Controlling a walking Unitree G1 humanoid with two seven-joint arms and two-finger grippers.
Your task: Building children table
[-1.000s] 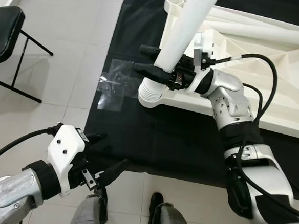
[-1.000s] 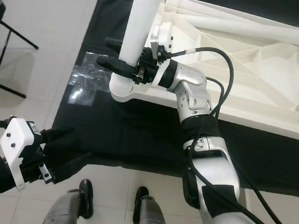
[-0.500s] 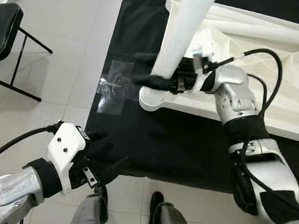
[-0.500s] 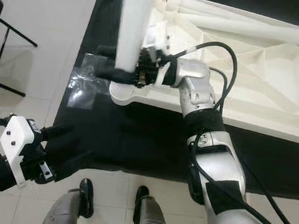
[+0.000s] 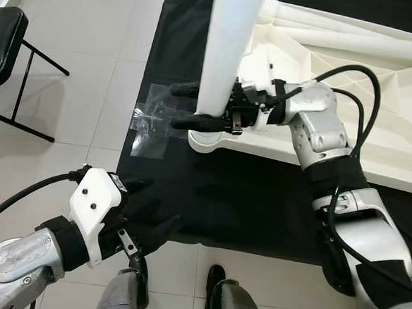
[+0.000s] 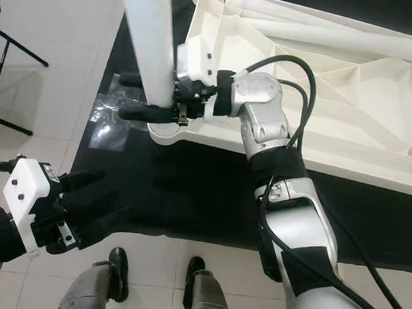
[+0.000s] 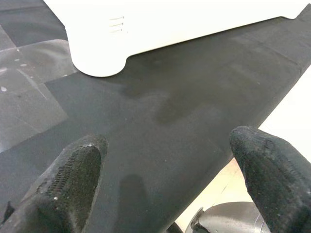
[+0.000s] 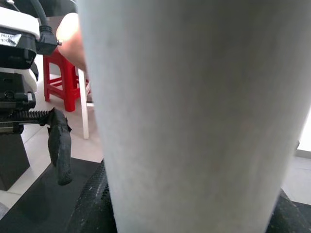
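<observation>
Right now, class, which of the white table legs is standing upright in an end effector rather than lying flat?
The white leg at the tabletop's near-left corner, clamped upright by the right end effector. Two other legs lie flat across the upturned tabletop.

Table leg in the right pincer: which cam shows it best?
Right eye view: the white table leg stands upright, the right pincer clamped around it above the corner socket. Left eye view shows much the same. Right wrist view shows a close blank white surface.

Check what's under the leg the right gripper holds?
Under the leg, held by the right gripper, sits the round corner socket of the upturned tabletop on the black mat. The leg hides its own foot and the socket's inside.
</observation>
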